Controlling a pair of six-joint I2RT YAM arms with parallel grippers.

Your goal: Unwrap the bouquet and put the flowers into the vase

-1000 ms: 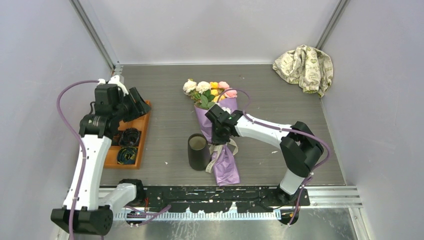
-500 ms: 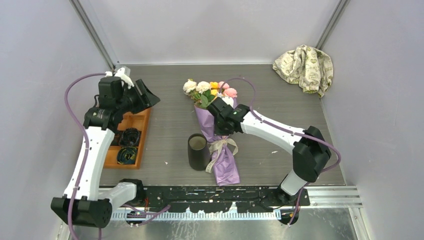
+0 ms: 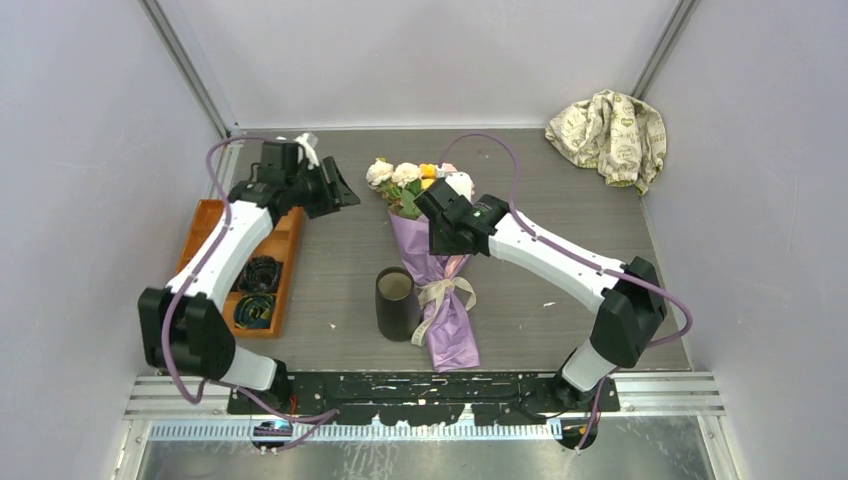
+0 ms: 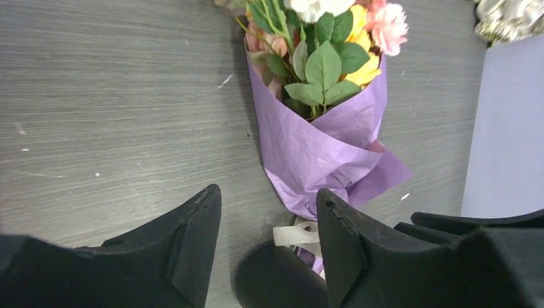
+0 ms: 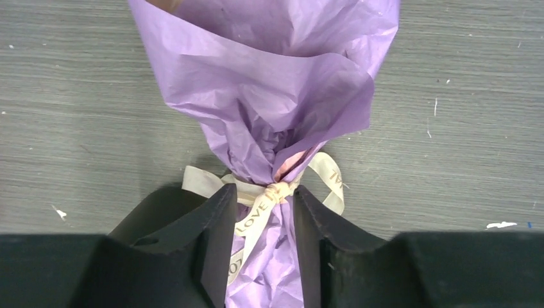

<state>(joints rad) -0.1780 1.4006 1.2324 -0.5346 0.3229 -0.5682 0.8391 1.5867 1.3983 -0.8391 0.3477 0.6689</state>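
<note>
1. A small black tapered vase (image 3: 397, 303) stands upright, touching the left side of the purple-paper bouquet of roses (image 3: 418, 258), which lies flat with its beige ribbon (image 3: 441, 293) tied.
2. An orange wooden tray (image 3: 190, 222) at the left holds black coiled rolls (image 3: 260, 272).
3. The left gripper (image 3: 340, 192) is spread wide near the blooms. The right gripper (image 5: 260, 196) is narrowly parted over the wrap.
4. Grey wood-grain table (image 3: 340, 260), pale lilac walls (image 3: 420, 60), and a crumpled beige patterned cloth (image 3: 610, 135) in the back right corner.

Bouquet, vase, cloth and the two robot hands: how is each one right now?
bouquet: lying flat, wrapped, ribbon bow tied
vase: upright, empty
cloth: crumpled in a corner
left gripper: open, holding nothing
right gripper: partly open, above the bouquet
</note>
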